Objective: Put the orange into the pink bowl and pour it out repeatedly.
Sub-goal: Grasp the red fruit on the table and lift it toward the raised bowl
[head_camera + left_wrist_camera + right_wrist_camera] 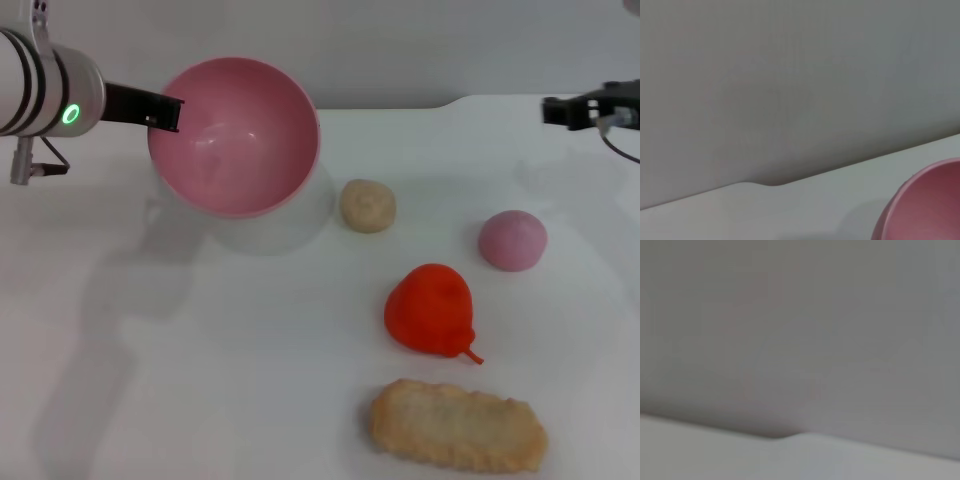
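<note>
Left end effector [168, 112] gripping tilted pink bowl [235, 135], orange [431, 309] on table [200, 380]

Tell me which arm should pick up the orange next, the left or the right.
Probably the right. The left gripper is shut on the tilted, empty pink bowl, while the right gripper holds nothing, and the orange lies on the table toward its side.

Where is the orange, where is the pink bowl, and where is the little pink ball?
orange [430, 308], head view, middle of its glossy body.
pink bowl [232, 135], head view, inside wall of the tilted bowl.
pink ball [512, 240], head view, middle of its front.
</note>
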You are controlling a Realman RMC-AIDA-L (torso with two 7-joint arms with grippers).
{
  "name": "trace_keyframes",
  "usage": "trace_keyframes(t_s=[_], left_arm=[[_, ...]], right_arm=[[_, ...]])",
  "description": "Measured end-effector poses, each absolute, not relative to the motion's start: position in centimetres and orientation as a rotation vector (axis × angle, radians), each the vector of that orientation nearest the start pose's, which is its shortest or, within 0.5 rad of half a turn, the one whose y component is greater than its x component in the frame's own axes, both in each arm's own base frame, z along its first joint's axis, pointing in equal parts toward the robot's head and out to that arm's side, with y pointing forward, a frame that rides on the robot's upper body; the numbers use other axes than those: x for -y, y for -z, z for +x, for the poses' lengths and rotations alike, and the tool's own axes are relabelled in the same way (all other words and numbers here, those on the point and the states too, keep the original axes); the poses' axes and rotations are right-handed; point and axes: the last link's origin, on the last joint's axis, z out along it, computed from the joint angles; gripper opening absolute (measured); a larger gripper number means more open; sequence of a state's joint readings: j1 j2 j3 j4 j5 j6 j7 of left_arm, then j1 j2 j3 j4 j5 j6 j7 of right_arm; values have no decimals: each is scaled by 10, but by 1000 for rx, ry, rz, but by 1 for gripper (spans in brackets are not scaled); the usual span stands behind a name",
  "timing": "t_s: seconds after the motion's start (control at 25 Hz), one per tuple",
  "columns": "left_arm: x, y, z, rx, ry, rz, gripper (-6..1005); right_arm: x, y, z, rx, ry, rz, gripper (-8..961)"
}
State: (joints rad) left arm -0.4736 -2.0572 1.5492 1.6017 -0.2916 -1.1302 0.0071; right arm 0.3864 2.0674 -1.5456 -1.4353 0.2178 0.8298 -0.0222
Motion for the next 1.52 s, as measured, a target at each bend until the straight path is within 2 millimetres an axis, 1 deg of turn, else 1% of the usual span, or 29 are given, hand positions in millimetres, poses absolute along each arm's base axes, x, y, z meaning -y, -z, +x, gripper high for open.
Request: trace_keyframes(t_s=[0.12, 0.16, 0.28, 0.52, 0.6, 0.72, 0.8, 1.0, 1.12, 1.32, 1.52], left_arm=[[-389, -39, -156, 971, -29, -2017, 42], [-389, -38, -160, 968, -37, -2013, 42], [-390, -39, -162, 961, -50, -2006, 42], [-390, -39, -163, 936, -70, -2013, 42], [-392, -43, -165, 920, -74, -2010, 42], [-393, -46, -165, 909, -78, -2009, 42], [-395, -44, -165, 902, -83, -2015, 42], [-399, -41, -164, 889, -98, -2027, 42], [-401, -40, -164, 886, -101, -2031, 42], [-402, -39, -164, 878, -108, -2035, 42], [-403, -38, -166, 875, -111, -2040, 42]], right_arm=[[-397, -38, 191, -975, -26, -1994, 736], [-395, -38, 184, -985, -31, -2028, 736], [-393, -37, 181, -991, -16, -2047, 736], [-382, -24, 184, -1036, 118, -2123, 735], [-378, -20, 184, -1049, 151, -2151, 735], [-367, -10, 184, -1098, 230, -2247, 734], [-363, -6, 182, -1119, 256, -2290, 731], [-356, 5, 180, -1125, 295, -2334, 724], [-354, 11, 177, -1120, 293, -2353, 719], [-353, 21, 172, -1162, 228, -2399, 712], [-356, 27, 166, -1131, 209, -2423, 705]])
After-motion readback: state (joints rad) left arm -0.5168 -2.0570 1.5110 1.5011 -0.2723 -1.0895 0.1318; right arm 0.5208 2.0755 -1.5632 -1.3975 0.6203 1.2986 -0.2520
